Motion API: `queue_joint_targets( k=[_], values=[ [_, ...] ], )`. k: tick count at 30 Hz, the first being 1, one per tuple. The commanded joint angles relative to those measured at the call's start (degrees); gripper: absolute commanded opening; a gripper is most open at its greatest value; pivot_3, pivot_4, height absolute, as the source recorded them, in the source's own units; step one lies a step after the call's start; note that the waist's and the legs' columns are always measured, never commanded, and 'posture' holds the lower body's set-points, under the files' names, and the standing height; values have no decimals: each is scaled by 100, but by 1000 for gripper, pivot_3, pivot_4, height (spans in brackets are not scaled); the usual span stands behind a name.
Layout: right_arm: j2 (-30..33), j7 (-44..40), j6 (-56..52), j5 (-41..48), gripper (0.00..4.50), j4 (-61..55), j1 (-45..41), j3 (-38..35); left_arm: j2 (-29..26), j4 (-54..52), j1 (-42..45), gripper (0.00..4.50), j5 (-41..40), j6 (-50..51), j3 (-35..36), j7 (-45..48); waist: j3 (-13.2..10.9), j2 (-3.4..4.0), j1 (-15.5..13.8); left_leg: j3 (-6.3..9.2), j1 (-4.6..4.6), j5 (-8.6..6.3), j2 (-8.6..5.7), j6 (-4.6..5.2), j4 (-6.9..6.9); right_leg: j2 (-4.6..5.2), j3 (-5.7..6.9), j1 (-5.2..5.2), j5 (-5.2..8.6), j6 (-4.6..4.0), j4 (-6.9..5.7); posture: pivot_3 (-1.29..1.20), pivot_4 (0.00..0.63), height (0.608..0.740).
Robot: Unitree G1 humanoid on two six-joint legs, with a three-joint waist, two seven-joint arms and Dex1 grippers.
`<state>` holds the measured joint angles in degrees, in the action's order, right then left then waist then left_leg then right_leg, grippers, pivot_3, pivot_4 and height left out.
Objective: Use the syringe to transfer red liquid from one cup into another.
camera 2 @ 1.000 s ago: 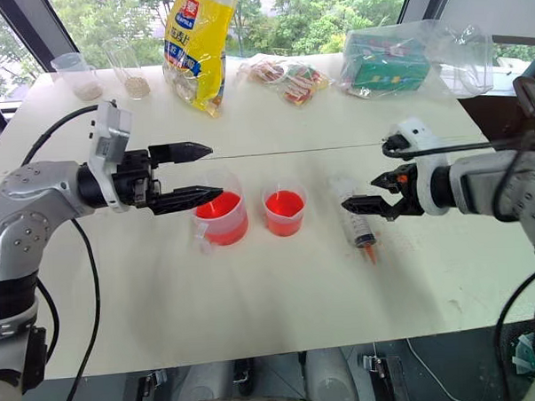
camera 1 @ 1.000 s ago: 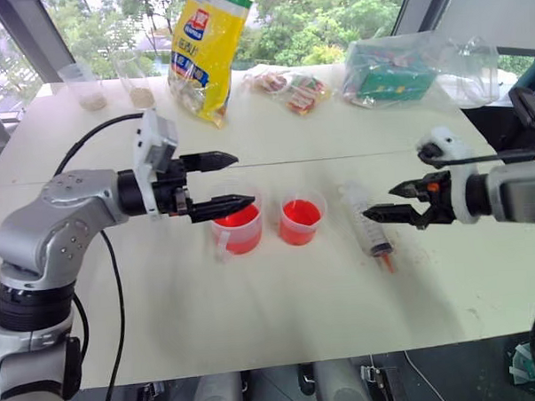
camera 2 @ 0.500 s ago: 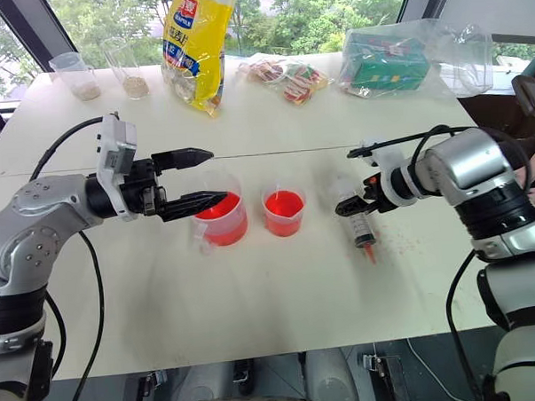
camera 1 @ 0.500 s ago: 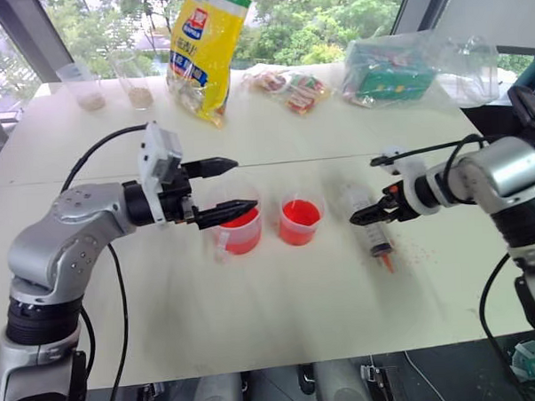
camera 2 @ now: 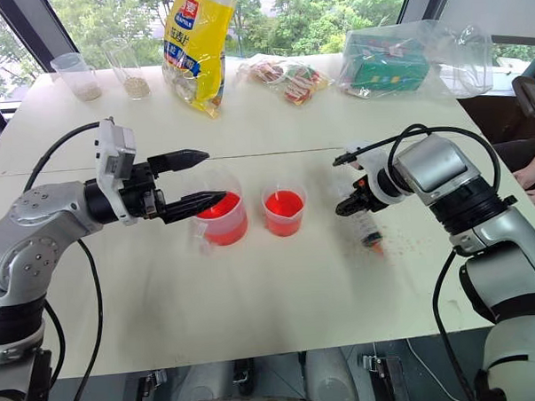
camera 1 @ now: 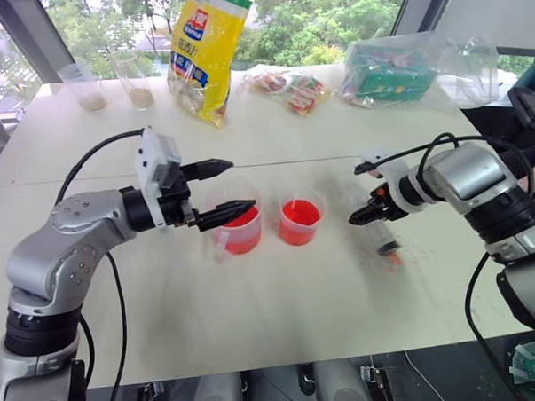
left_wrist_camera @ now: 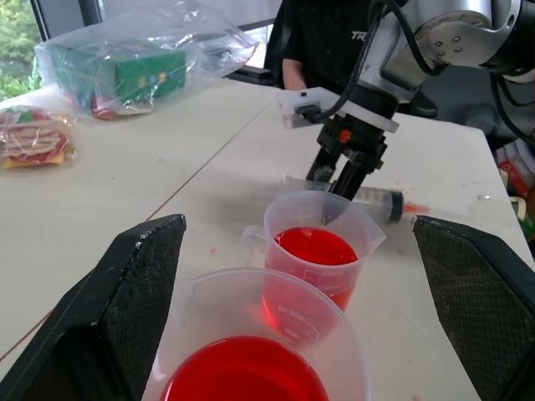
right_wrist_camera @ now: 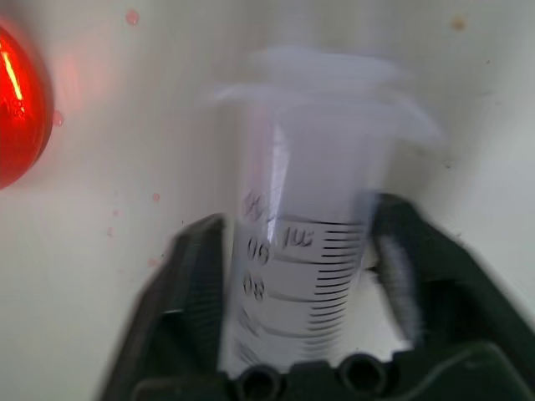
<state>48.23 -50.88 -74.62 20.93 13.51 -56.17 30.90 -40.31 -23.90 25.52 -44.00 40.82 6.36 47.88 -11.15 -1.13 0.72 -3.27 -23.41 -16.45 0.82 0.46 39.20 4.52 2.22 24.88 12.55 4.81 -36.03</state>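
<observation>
— Two cups of red liquid (left_wrist_camera: 307,248) sit side by side near the middle of the white table (camera 1: 281,315), correct?

— Yes. The wider handled cup (camera 1: 238,228) is on the left and the smaller handled cup just to its right, close together but not touching.

— Where is the left gripper (camera 1: 224,186)?

— It hovers level over the wider cup, its two black fingers spread wide with nothing between them. In the left wrist view the wider cup's rim sits between the fingers, lower down.

— And the syringe (camera 2: 364,223)?

— It lies flat on the table to the right of the smaller cup, its red-stained tip pointing toward the near edge. Small red specks dot the table around the tip.

— Is the right gripper (camera 2: 349,203) on it?

— It angles down onto the barrel near the plunger end. In the right wrist view the fingers (right_wrist_camera: 194,288) are closing on either side of the graduated barrel, but the jaws are not yet clamped on the syringe, which rests on the table.

— Anything behind?

— A yellow bag (camera 1: 204,45), snack packets (camera 1: 291,87), a green box in a clear bag (camera 1: 388,71), and two tall clear cups (camera 1: 111,83) at the far left corner.
</observation>
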Motion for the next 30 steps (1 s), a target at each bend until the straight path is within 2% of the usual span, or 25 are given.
queue_joint_targets(
  k=[1, 6, 11, 14, 17, 23, 26, 30],
  values=[
    [-22, -100, -173, -10, 1343, -141, 78, -126, -23, -79, 104, 4500, 33, -201, 120, 49, 0, 0, -4, 0, 0, 0, 0, 0, 0, 0, 0, 0, 0, 0, 0, 0, 150, 740],
    [158, 198, -491, -21, 1343, -364, 104, -833, -108, 234, 355, 4500, 99, -286, 135, 193, -1, 1, -29, 1, -2, 0, -1, 0, 0, 1, 3, 1, 0, 0, 0, 0, 150, 740],
    [194, 563, -502, 207, 1343, -1150, 238, -2281, -251, 693, 729, 4500, 257, -403, 131, 452, -2, 3, -16, -2, -5, 0, -5, 0, 0, 5, 2, 3, 0, 0, 1, 0, 150, 740],
    [-261, 762, 159, 506, 1343, -1847, 462, -3409, -336, 952, 935, 4500, 285, -452, 178, 595, -2, 3, 1, -1, -4, 0, -2, 0, -4, 2, 4, 4, 0, 1, 1, 0, 150, 740],
    [-1093, 916, 1039, 1084, 1343, -2705, 562, -4435, -574, 1253, 1135, 4500, 525, -619, 167, 814, -2, 3, 22, -4, -3, 0, 3, 0, -5, -6, 2, 7, -1, 2, 0, 0, 150, 740],
    [-2824, 1091, 2197, 2250, 1343, -3080, 370, -4920, -856, 1805, 1621, 4500, 460, -497, 369, 990, -2, 4, -1, -2, -2, 3, 6, -4, -5, -6, 3, 7, -1, 2, -7, 0, 150, 740],
    [-3400, 1005, 2581, 2577, 1343, -3024, 535, -4710, -906, 1973, 1829, 4500, 360, -353, 540, 939, -2, 3, -9, -1, -3, 3, 1, -4, -3, 2, 4, 4, -1, 2, -7, 0, 150, 740],
    [-3896, 767, 3264, 2441, 1343, -2748, 916, -4208, -1159, 2073, 1815, 4500, 443, -317, 657, 1050, -2, 4, 9, -1, -3, 1, -1, -2, -4, 4, 4, 3, -1, 2, -6, 0, 150, 740]
  ],
)
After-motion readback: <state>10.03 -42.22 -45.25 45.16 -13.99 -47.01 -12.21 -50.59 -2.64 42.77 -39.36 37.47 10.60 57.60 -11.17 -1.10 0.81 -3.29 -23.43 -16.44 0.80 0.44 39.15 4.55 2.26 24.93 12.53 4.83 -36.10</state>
